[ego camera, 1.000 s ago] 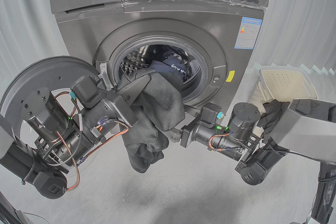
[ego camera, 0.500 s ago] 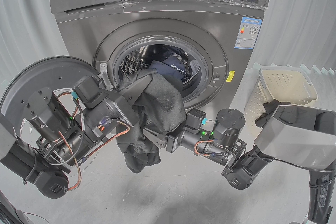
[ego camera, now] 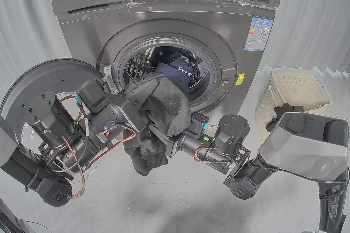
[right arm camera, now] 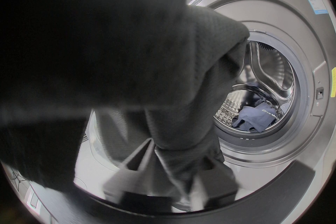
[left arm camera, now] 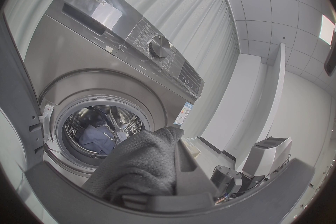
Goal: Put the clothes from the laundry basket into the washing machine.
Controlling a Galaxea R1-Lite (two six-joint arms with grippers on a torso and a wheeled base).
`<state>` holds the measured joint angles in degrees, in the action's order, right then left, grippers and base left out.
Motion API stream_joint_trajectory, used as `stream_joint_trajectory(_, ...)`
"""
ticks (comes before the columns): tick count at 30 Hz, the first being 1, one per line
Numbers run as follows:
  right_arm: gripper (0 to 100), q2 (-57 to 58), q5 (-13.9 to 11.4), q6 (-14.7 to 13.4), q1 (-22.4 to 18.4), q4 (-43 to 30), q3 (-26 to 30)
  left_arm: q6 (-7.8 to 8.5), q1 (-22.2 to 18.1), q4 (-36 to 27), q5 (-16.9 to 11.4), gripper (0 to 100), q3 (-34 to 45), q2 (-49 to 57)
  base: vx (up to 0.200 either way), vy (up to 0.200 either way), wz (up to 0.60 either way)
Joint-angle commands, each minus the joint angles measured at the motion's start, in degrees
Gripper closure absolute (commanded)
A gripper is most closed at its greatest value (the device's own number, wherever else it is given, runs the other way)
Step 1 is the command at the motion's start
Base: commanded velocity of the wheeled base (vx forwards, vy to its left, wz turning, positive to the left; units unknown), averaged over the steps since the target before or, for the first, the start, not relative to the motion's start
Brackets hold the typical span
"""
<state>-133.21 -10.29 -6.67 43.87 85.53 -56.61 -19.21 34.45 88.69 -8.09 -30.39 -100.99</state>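
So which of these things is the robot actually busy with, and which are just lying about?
Part of the job: grey front-loading washing machine; dark grey knitted garment held by the left claw; right claw at its hanging folds; navy blue garment in the drum; cream perforated plastic laundry basket.
Just there: pale pleated curtain; blue-and-white sticker.

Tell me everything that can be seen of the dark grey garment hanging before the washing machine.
The dark grey garment looks like thick, soft knitted cloth, crumpled into heavy folds. Its top reaches the lower rim of the open washing machine; the rest hangs down, clear of the floor. The left hand holds its upper part, with cloth draped over it. The right hand is pressed into the folds lower down.
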Motion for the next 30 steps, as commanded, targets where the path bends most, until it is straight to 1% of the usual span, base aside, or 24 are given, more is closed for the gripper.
stream_joint_trajectory(1,100,1.46,0.09,-0.01,-0.19,0.52,1.68,0.05,-0.09,0.00,0.01,100,-0.02,-0.18,0.000,0.000,0.00)
stream_joint_trajectory(3,100,2.95,0.18,-0.01,-0.46,0.60,3.18,0.05,-0.17,0.08,0.01,100,-0.02,-0.18,0.000,0.000,0.00)
stream_joint_trajectory(4,100,4.10,0.45,-0.01,-0.81,0.60,5.11,0.05,-0.17,0.00,0.01,100,-0.02,-0.18,0.000,0.000,0.00)
stream_joint_trajectory(6,100,5.50,2.20,-0.10,-0.98,0.60,6.43,0.05,-0.17,0.00,0.01,100,-0.02,-0.18,0.000,0.000,0.00)
stream_joint_trajectory(7,100,6.47,4.14,-0.45,-1.16,0.69,6.95,0.23,-0.26,0.00,0.01,100,-0.11,-0.26,0.000,0.000,0.00)
stream_joint_trajectory(8,100,7.26,4.93,-0.54,-1.33,0.69,7.39,0.23,-0.26,0.00,0.10,100,-0.11,-0.26,0.000,0.000,0.00)
stream_joint_trajectory(11,100,9.72,5.19,-0.63,-1.86,0.60,9.24,0.23,-0.35,0.00,0.10,100,-0.11,-0.53,0.000,0.000,0.00)
stream_joint_trajectory(14,100,11.74,5.37,-0.63,-1.86,0.08,10.73,-0.21,-0.52,0.00,0.01,100,0.16,-0.44,0.000,0.000,0.00)
stream_joint_trajectory(15,100,12.36,5.63,-0.63,-1.86,-0.10,11.17,-0.21,-0.61,0.00,-0.08,0,0.33,-0.44,0.000,0.000,0.00)
stream_joint_trajectory(19,100,14.11,6.95,-0.36,-3.53,-0.54,13.20,-0.39,-0.88,0.00,0.01,0,0.07,-0.53,0.000,0.000,0.00)
stream_joint_trajectory(20,100,15.70,7.39,-0.36,-5.20,-0.71,13.72,-0.39,-1.05,0.00,0.10,0,0.16,-0.79,0.000,0.000,0.00)
stream_joint_trajectory(23,100,18.51,7.30,-0.28,-8.10,-1.33,13.90,-0.48,-2.02,-0.09,0.10,0,0.33,-1.58,0.000,0.000,0.00)
stream_joint_trajectory(26,100,21.15,7.30,-0.36,-8.63,-1.33,14.25,-0.56,-2.37,0.00,0.10,0,0.33,-2.72,0.000,0.000,0.00)
stream_joint_trajectory(30,100,23.43,7.39,-0.54,-8.01,-0.89,15.39,-0.48,-2.37,0.00,0.10,0,0.77,-3.69,0.000,0.000,0.00)
